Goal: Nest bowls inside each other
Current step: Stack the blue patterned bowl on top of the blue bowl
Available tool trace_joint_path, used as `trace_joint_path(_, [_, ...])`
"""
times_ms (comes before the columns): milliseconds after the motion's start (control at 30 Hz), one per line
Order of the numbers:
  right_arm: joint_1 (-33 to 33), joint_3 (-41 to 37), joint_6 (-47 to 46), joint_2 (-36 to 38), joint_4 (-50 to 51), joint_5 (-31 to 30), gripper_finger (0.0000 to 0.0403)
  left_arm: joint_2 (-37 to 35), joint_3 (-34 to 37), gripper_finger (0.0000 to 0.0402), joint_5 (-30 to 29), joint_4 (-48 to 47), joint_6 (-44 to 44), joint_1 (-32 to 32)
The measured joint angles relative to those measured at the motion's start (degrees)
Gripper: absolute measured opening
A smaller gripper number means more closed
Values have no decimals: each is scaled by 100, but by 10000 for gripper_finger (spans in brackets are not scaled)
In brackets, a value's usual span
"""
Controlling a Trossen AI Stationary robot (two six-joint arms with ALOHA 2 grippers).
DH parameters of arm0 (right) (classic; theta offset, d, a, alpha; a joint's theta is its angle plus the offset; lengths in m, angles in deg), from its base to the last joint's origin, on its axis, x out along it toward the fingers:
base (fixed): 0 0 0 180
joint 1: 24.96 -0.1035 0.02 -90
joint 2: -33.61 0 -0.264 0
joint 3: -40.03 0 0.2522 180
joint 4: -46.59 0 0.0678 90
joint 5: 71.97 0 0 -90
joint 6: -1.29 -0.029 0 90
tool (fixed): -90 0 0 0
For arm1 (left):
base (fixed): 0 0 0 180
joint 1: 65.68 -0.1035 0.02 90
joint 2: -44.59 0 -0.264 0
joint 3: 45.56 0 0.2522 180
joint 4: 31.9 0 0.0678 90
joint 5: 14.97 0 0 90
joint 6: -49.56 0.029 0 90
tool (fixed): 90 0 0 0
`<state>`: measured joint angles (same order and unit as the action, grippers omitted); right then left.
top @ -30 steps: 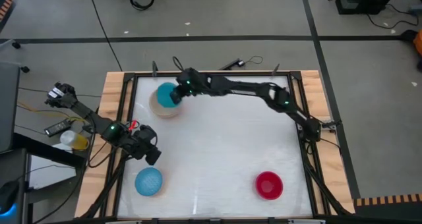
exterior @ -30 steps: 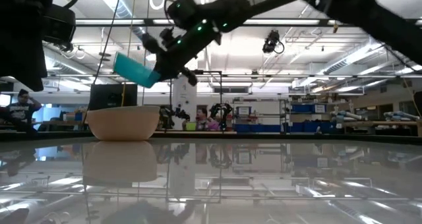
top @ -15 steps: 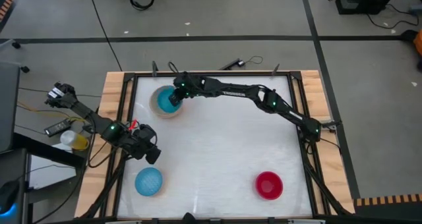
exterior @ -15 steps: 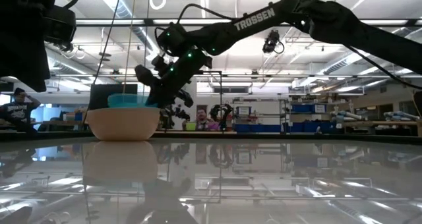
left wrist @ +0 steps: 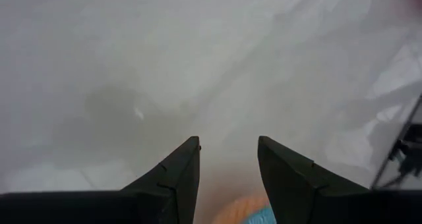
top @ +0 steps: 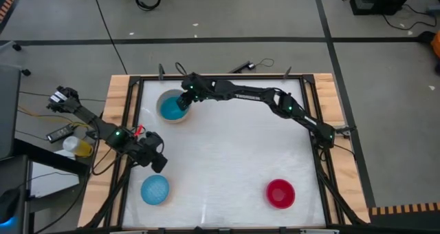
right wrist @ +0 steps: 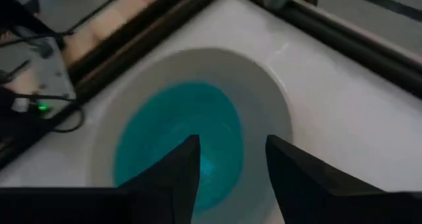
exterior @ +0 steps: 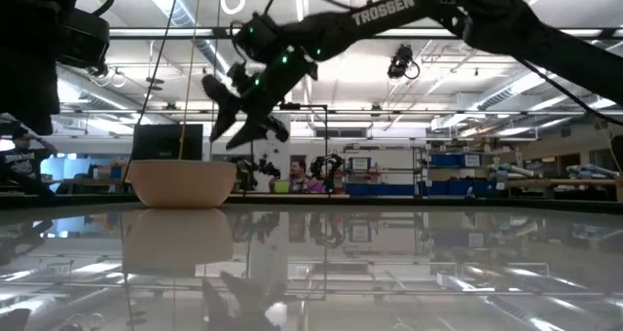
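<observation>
Cyan bowl (top: pixel 170 108) now released, nested

wide bare table (top: pixel 227 158) mid-way; right arm (top: pixel 254 96) spans the far edge above the nested bowls (top: pixel 171 107).

The high view looks straight down on the whole tabletop (top: pixel 227 158). The low view sits at tabletop height, facing the room. Each wrist view looks closely past its own fingers. The beige bowl (exterior: pixel 181 183) shows in high, low and right wrist views.
</observation>
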<state>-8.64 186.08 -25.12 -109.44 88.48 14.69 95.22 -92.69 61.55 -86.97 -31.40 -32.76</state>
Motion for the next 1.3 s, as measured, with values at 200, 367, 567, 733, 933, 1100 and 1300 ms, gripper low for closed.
trace_joint_path(200, [-131, 2, 604, 617, 329, 121, 177, 0, 0, 156, 1018, 17, -23, 198])
trace_joint_path(367, [-223, 2, 977, 939, 1097, 801, 178, 0, 0, 155, 1476, 4, -87, 449])
trace_joint_path(567, [-705, 2, 1614, 1122, 2439, 914, 177, 0, 0, 155, 1487, 67, -219, 528])
trace_joint_path(733, [-1172, -24, 1752, 1111, 2688, 904, 176, 0, 0, 155, 1723, 89, -66, 536])
trace_joint_path(933, [-1528, -63, 1522, 1111, 2597, 889, 176, 0, 0, 155, 2239, 173, -271, 772])
trace_joint_path(1100, [-1718, -369, 1192, 1115, 2059, 716, 176, 29, 0, 151, 2152, 129, -372, 1274])
trace_joint_path(1300, [-1997, -1166, 553, 1105, 998, 701, 175, 270, 0, 125, 1445, -80, -767, 1625])
